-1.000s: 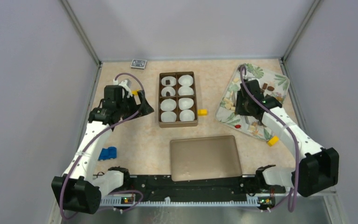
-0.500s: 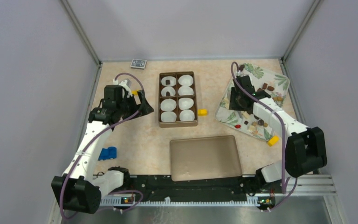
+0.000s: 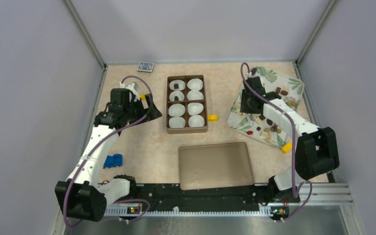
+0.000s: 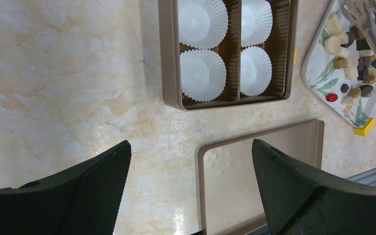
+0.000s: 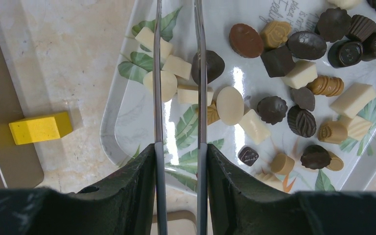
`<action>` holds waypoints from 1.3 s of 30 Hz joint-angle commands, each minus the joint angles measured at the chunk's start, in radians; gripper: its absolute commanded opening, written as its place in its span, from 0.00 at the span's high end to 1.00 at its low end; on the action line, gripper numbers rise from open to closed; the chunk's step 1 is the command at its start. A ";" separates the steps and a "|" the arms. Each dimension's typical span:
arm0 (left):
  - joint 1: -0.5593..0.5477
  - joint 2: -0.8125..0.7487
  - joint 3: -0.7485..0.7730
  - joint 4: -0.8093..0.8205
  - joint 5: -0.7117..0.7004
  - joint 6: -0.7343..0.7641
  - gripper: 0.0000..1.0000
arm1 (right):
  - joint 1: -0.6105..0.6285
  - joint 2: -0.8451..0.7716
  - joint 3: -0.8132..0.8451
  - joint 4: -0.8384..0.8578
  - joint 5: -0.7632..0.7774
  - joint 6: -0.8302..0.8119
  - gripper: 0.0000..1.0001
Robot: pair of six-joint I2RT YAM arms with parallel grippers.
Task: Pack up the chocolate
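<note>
The chocolate [image 5: 279, 61] lies as many dark, brown and cream pieces on a leaf-print tray [image 3: 284, 81] at the right. My right gripper [image 5: 178, 147] is shut on metal tongs [image 5: 200, 73]. The tong blades stand slightly apart over cream pieces [image 5: 176, 66] at the tray's left end. In the top view the right gripper [image 3: 248, 105] is over the tray's left part. A brown box [image 3: 186, 104] holds white paper cups; two left cups hold dark pieces [image 3: 176, 85]. My left gripper [image 4: 191, 152] is open and empty, left of the box [image 4: 170, 73].
The flat brown lid [image 3: 215, 165] lies near the front. Yellow blocks sit beside the box [image 3: 212, 117] and by the tray's near corner [image 3: 287, 147]. A blue block [image 3: 113, 160] is at the front left, a card pack [image 3: 146, 66] at the back wall.
My right arm has swung left and toward the back, carrying the tongs from the tray's middle to its left part. The left arm has barely moved.
</note>
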 commanded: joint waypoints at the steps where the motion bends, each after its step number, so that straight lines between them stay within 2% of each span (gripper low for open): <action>1: 0.004 0.003 0.010 0.038 0.001 0.016 0.04 | -0.008 -0.003 0.061 0.042 0.035 -0.016 0.62; 16: 0.004 0.000 0.007 0.029 -0.012 0.014 0.03 | -0.007 0.101 0.118 0.053 0.043 -0.041 0.65; 19: 0.003 0.003 0.006 0.031 -0.009 0.017 0.04 | -0.007 0.096 0.112 0.059 0.058 -0.043 0.68; 24: 0.004 0.005 0.007 0.029 -0.007 0.024 0.04 | -0.009 0.095 0.129 0.043 0.069 -0.050 0.83; 28: 0.004 0.009 0.003 0.029 -0.005 0.024 0.03 | -0.007 0.034 0.147 0.023 0.069 -0.055 0.95; 35: 0.004 0.022 0.007 0.024 -0.025 0.023 0.03 | 0.004 -0.044 0.211 -0.025 -0.015 -0.070 0.95; 39: 0.004 0.021 0.015 0.014 -0.041 0.021 0.03 | 0.069 -0.030 0.292 -0.029 -0.078 -0.070 0.95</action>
